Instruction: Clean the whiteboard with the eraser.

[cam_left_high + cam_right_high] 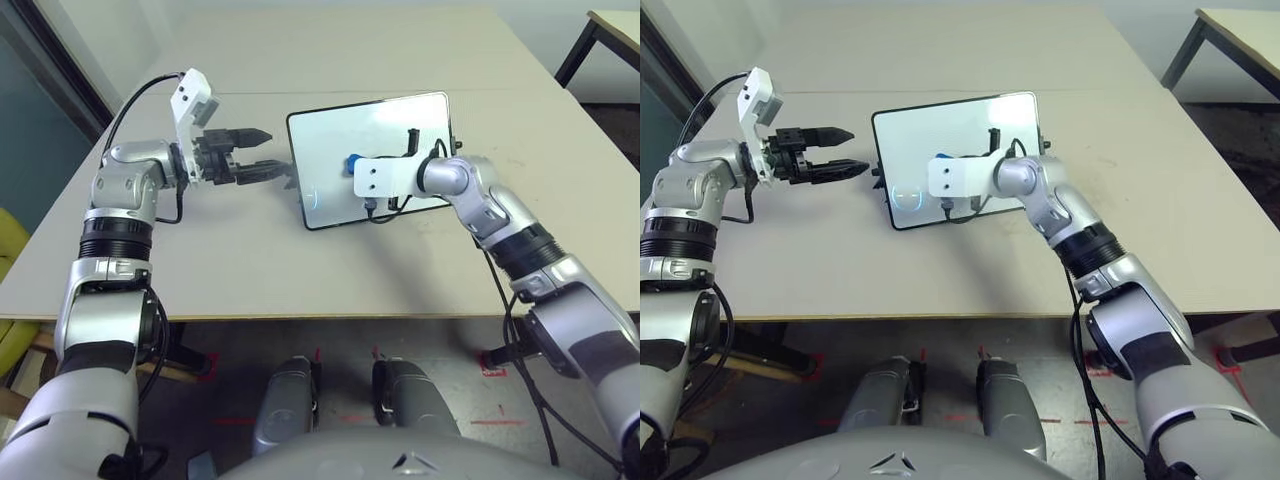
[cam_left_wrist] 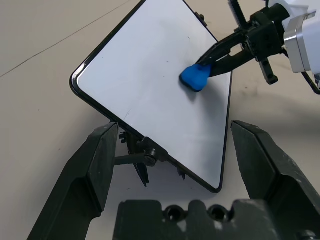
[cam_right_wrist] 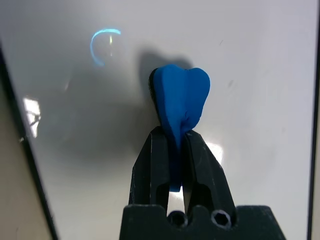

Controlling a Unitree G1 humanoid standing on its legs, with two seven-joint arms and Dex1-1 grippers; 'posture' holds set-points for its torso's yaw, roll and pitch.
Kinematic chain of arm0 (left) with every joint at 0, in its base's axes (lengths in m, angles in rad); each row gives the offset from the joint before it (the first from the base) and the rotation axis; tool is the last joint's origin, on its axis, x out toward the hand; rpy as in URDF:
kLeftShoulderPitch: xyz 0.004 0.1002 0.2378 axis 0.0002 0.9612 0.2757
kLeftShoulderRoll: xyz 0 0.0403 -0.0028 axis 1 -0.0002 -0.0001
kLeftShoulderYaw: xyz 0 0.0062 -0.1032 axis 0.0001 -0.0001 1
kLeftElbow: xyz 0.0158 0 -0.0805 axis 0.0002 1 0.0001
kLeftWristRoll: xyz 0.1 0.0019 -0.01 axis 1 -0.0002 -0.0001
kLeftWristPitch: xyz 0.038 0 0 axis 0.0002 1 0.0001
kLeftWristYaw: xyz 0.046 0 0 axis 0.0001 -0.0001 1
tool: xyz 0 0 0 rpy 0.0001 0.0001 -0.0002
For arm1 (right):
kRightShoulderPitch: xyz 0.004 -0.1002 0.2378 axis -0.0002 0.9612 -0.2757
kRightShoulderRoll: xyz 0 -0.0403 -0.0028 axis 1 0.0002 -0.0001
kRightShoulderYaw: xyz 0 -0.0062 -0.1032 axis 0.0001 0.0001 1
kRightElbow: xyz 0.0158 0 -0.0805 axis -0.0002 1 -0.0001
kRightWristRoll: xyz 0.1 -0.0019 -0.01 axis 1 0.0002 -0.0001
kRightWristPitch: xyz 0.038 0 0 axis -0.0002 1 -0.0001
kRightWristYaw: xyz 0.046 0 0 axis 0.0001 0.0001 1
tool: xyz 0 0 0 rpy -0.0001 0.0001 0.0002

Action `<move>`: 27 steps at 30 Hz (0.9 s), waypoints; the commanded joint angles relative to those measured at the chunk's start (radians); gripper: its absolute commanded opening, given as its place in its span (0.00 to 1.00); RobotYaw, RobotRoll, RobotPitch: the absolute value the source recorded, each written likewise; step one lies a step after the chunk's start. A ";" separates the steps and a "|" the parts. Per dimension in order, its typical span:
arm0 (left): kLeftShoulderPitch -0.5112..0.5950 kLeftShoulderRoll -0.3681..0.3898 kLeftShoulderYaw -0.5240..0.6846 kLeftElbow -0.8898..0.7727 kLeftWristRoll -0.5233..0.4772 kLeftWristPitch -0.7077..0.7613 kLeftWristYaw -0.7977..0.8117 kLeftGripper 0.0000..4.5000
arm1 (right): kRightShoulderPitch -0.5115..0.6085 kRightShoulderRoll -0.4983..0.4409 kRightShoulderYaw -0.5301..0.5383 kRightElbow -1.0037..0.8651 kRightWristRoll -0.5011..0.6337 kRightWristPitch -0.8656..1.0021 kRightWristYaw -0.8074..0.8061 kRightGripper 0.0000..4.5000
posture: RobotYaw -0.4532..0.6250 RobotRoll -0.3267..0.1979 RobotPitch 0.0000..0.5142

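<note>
The whiteboard (image 1: 375, 150) stood propped on its black stand (image 2: 142, 157) near the middle of the tabletop (image 1: 240, 255), its white face tilted back and ringed by a thin black frame. Pressed against that face was the eraser (image 3: 180, 95), a bright blue block pinched hard between the closed fingers of the right gripper (image 3: 176, 150), so hard that its free end bulged into two lobes. The wiping step appeared to be in hand, with the eraser on the board's mid-area and no dark writing visible nearby; only a faint bluish arc (image 3: 102, 45), seemingly a reflection, showed toward one edge. The next move would likely call for sweeping the eraser across the remaining surface while keeping pressure light enough not to tip the board. The right arm reached in from the side, wrist bent toward the board. The left gripper (image 1: 262, 155) hovered just beside the board's near edge, fingers spread wide and holding nothing.
</note>
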 commanded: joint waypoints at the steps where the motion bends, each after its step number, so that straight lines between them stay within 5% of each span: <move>1: 0.001 0.003 -0.007 0.001 0.000 -0.003 -0.010 1.00 | 0.036 -0.045 -0.023 -0.004 0.005 0.027 0.015 0.03 | 0.55 0.62 0.13; 13: -0.006 0.007 -0.009 0.009 0.004 -0.007 -0.016 1.00 | 0.073 -0.122 -0.063 -0.023 0.032 0.034 0.018 0.03 | 0.55 0.62 0.12; 27: 0.000 0.013 -0.003 -0.007 0.000 0.000 -0.011 1.00 | -0.041 0.020 -0.009 0.015 0.015 0.022 0.009 0.03 | 0.57 0.62 0.12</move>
